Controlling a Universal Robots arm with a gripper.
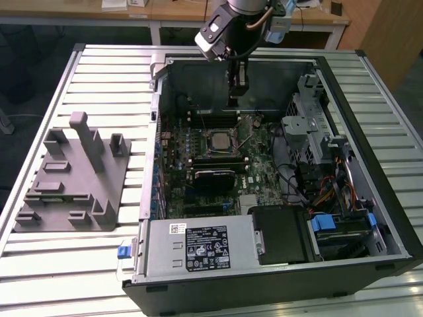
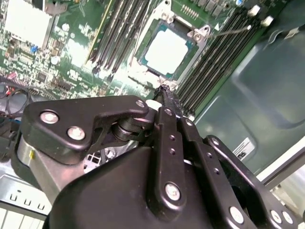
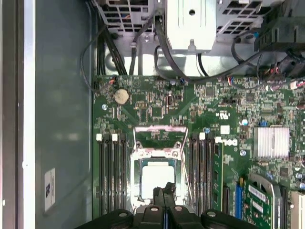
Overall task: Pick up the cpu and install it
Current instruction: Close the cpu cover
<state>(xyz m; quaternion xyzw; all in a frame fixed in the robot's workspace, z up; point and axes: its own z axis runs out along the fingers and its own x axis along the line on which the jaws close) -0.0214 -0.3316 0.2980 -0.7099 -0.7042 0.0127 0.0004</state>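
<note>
**Cpu seated in the socket, end effector closed over it**

I see the cpu [image 1: 217, 140] lying flat in the socket on the motherboard [image 1: 258, 165], inside the open case [image 1: 370, 132]. My end effector [image 1: 238, 92] hangs over the case near the socket, its fingers pressed together and holding nothing. Memory slots [image 3: 110, 176] flank the socket on both sides. A drive cage [image 1: 307, 125] and cables [image 1: 297, 178] crowd the exterior view's right.

The exterior view gives me the grey fixture [image 1: 73, 178] on the slatted tabletop [image 1: 66, 264], close beside the case on that view's left, and the power supply [image 1: 198, 244]. Both wrist views put the cpu just beyond the fingertips [image 3: 164, 193]. The first wrist view adds a coin cell [image 3: 122, 96] and a heatsink [image 3: 272, 142].
</note>
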